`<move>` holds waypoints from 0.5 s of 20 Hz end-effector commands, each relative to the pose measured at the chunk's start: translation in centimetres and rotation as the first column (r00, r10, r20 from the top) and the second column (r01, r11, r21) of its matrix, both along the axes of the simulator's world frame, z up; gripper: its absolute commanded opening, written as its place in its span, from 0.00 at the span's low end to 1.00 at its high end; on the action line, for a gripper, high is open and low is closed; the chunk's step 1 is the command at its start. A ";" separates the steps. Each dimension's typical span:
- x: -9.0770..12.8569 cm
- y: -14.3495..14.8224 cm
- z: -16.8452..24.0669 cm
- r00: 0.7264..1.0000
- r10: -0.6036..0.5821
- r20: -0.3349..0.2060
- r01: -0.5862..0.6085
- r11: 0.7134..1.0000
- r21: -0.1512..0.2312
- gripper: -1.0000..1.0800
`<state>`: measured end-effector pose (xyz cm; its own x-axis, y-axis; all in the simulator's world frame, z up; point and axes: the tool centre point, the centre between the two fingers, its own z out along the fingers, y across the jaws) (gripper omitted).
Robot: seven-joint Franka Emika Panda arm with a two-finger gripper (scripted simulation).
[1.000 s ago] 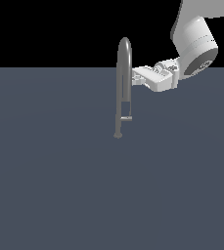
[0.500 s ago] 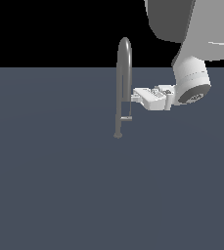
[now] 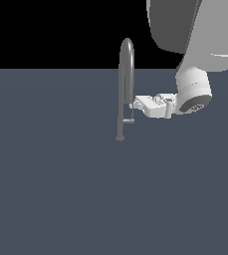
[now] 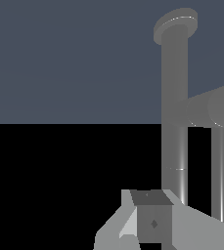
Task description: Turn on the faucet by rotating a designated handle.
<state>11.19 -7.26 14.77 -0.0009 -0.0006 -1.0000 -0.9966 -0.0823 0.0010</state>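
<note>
The white robot arm is cut off by the frame in the exterior view, only its bulky forearm and round wrist showing. Its pale grey gripper reaches sideways toward the tall, slim grey metal faucet, and the fingertips merge with the pipe's outline there, so whether the jaws stand wide or narrow, or touch anything, cannot be told. In the wrist view both blocky, faceted fingers are visible at the frame's edge, close against the faucet stem.

No writing, brand or label can be read anywhere.

The faucet stands on a flat, matte slate-blue floor, well away from its near edge and close below the black backdrop, roughly midway between the exterior view's left and right. It is smooth, dull metal: a straight stem, a narrow arched top, a thin second pipe running down beside the stem, and a small flared foot. The short, thin light-grey handle bar juts from low on the stem, just below the gripper; in the wrist view it appears as a stubby cylinder crossing the stem.
</note>
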 end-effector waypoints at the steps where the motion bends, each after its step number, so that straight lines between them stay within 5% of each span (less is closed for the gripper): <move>1: -0.1 0.0 0.1 1.000 0.000 0.000 0.000 1.000 0.000 0.00; 10: -1.4 -0.1 0.5 1.000 0.000 0.001 0.000 1.000 0.000 0.00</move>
